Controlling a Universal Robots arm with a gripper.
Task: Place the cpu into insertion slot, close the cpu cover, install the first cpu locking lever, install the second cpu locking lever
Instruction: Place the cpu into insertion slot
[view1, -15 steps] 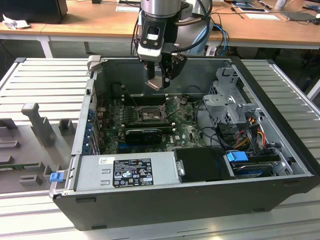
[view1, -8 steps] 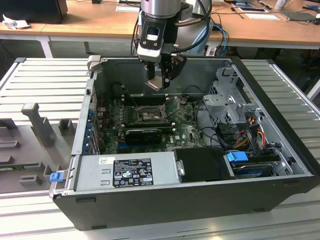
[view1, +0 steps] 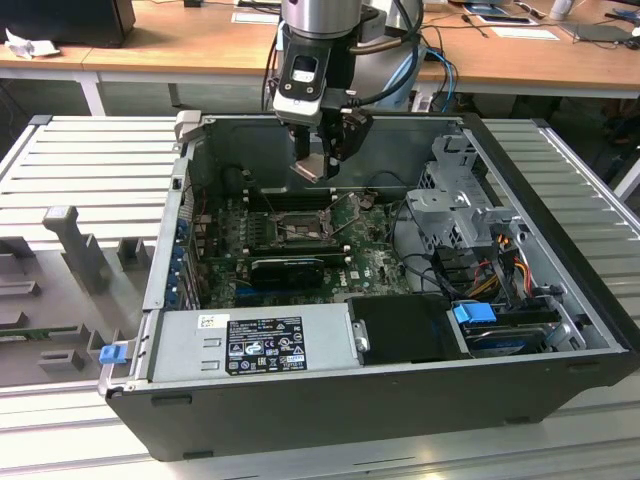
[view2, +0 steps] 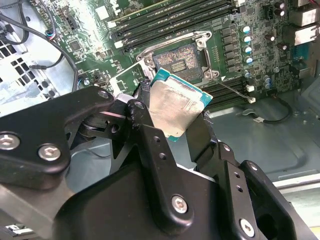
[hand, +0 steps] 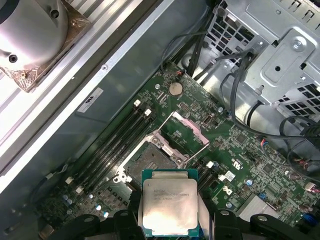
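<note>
Above the open computer case (view1: 380, 400): the gripper (view1: 312, 166) hangs over the green motherboard (view1: 372, 262).
Gripper: its black fingers (view2: 144, 107) are clamped on two opposite edges of the cpu (view2: 175, 107), as both wrist views show.
Cpu: it is held in the air, clear of the board. The pale metal face is bare between the fingers, and it sits tilted in the second wrist view.
Insertion slot (hand: 150, 162): it is dark and unfilled, with a silvery rim. It lies on the board below the chip, apart from it.
Cpu cover (hand: 189, 122): it is swung up and stands open along one edge of the slot.
Locking lever (view2: 234, 92): a thin wire rod juts free beside the slot.
Memory slots (hand: 115, 145): long black rows run alongside the slot.
Power supply (view1: 250, 345): a grey box sits at the case's near wall in the exterior view.
</note>
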